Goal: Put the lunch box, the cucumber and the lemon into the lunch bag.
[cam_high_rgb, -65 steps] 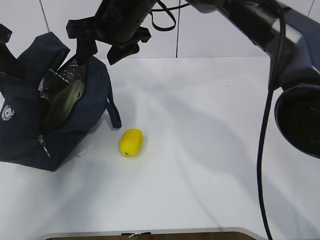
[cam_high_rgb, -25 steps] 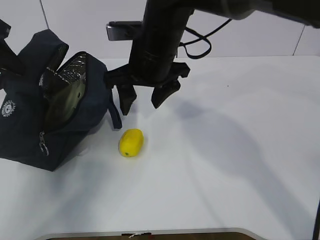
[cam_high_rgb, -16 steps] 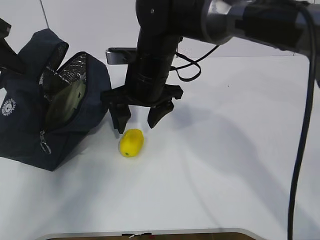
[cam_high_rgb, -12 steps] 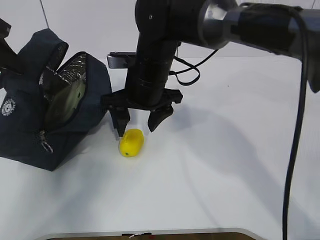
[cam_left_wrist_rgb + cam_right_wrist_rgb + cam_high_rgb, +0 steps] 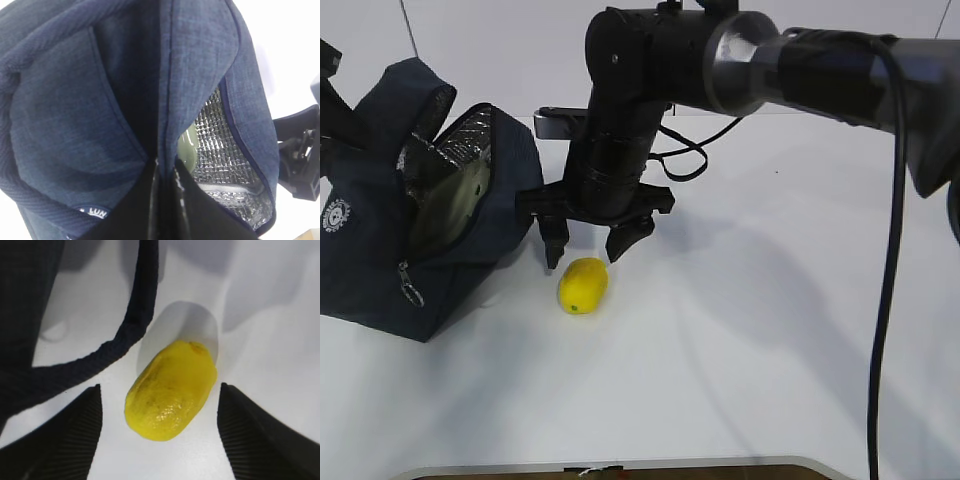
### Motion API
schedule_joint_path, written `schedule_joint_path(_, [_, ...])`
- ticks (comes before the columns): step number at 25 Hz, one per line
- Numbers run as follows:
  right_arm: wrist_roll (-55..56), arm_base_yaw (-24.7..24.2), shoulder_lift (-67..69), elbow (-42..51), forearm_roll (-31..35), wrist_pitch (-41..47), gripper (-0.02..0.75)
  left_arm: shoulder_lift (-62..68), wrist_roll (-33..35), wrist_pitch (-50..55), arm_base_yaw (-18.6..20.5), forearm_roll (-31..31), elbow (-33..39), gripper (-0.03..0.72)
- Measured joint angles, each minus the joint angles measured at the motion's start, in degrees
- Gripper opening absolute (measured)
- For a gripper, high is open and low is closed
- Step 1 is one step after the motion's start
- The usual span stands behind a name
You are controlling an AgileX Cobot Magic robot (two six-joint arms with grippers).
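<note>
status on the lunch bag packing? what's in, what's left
Looks done: a pale green lid shows inside the open lunch bag, likely the lunch box. No cucumber shows on the table; probably bagged, though not visible. In hand: the right gripper is open just above the lemon, fingers either side, not yet gripping. The left gripper pinches the bag's edge. Left: grasp the lemon and bag it.

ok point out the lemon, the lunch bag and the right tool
lemon (image 5: pixel 582 285): exterior view, middle of its yellow skin.
lunch bag (image 5: pixel 375 265): exterior view, navy front panel.
right tool (image 5: pixel 160 432): right wrist view, midway between its open fingertips.
</note>
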Motion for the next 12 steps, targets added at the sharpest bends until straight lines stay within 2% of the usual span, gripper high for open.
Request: schedule_joint_path(12, [2.0,0.3,1.9,0.0,-0.4,-1.3,0.566,0.0,0.0,-0.1,0.0,0.1,0.0,-0.010])
